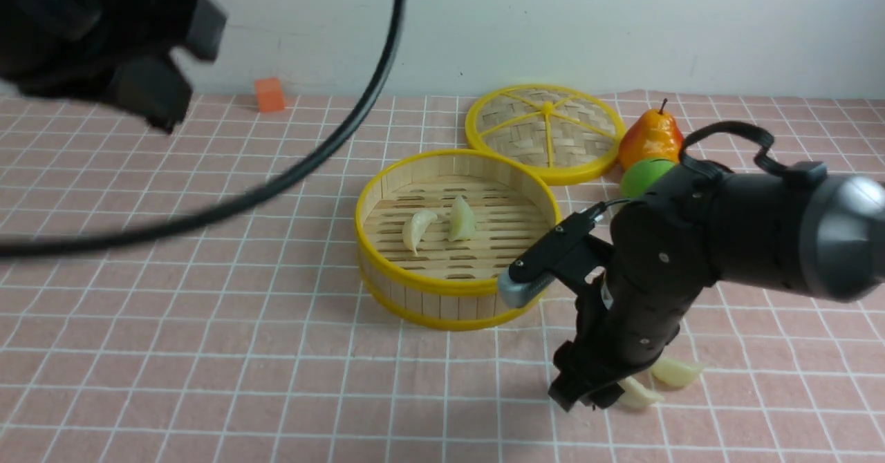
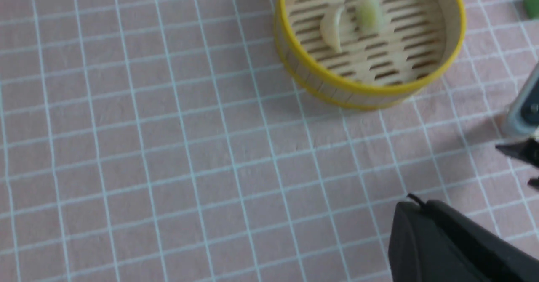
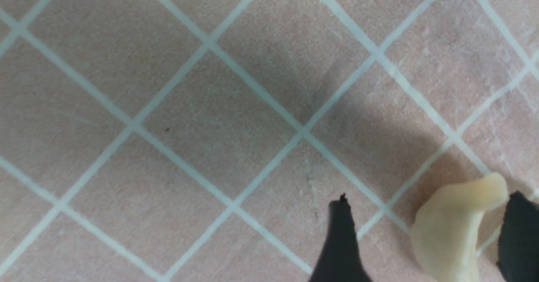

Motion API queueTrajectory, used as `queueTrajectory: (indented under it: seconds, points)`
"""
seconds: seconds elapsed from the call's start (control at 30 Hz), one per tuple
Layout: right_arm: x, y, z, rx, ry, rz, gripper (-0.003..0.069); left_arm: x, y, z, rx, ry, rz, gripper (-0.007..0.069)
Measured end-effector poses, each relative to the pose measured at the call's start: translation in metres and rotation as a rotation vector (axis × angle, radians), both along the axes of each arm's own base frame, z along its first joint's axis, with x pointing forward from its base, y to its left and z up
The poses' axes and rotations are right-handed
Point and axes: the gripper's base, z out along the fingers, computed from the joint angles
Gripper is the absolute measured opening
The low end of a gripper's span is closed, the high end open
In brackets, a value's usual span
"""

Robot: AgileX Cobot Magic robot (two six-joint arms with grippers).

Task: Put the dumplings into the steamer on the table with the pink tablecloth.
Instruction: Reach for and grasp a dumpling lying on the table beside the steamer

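Note:
The steamer (image 1: 456, 290) stands mid-table on the pink tablecloth (image 1: 207, 325) and holds two dumplings (image 1: 418, 229) (image 1: 462, 218); it also shows in the left wrist view (image 2: 362, 89). Two more dumplings (image 1: 641, 397) (image 1: 677, 372) lie on the cloth at the front right. My right gripper (image 1: 593, 395) is down at the cloth and open. In the right wrist view its fingers (image 3: 342, 240) stand on either side of one dumpling (image 3: 448, 231), with a clear gap only on its left side. My left gripper (image 1: 155, 100) is raised at the far left, shut and empty, as its wrist view (image 2: 421, 206) shows.
The flat woven lid (image 1: 545, 131) lies behind the steamer. A pear (image 1: 650, 138) and a green round thing (image 1: 643, 176) sit to its right. An orange cube (image 1: 269, 95) is at the back left. A black cable (image 1: 332, 152) hangs across the left.

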Motion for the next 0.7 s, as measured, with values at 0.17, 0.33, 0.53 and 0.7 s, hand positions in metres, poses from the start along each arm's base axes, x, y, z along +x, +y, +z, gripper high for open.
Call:
queueTrajectory:
  seconds: [0.17, 0.33, 0.53, 0.7]
  points:
    - [0.006, -0.006, -0.006, -0.020, -0.005, -0.033, 0.0479, -0.055, 0.026, -0.024, 0.004, 0.012, 0.002, -0.0014]
    - [0.017, -0.025, -0.008, 0.011, 0.016, -0.127, 0.0479, -0.098, 0.045, -0.052, -0.003, 0.002, 0.001, -0.0014]
    - [0.013, -0.022, -0.030, 0.035, 0.119, -0.083, 0.0455, -0.118, 0.054, -0.069, -0.014, -0.018, 0.000, -0.0014]
    - [0.013, -0.021, -0.032, 0.034, 0.127, -0.057, 0.0389, -0.118, 0.054, -0.072, -0.012, -0.014, 0.000, -0.0014]
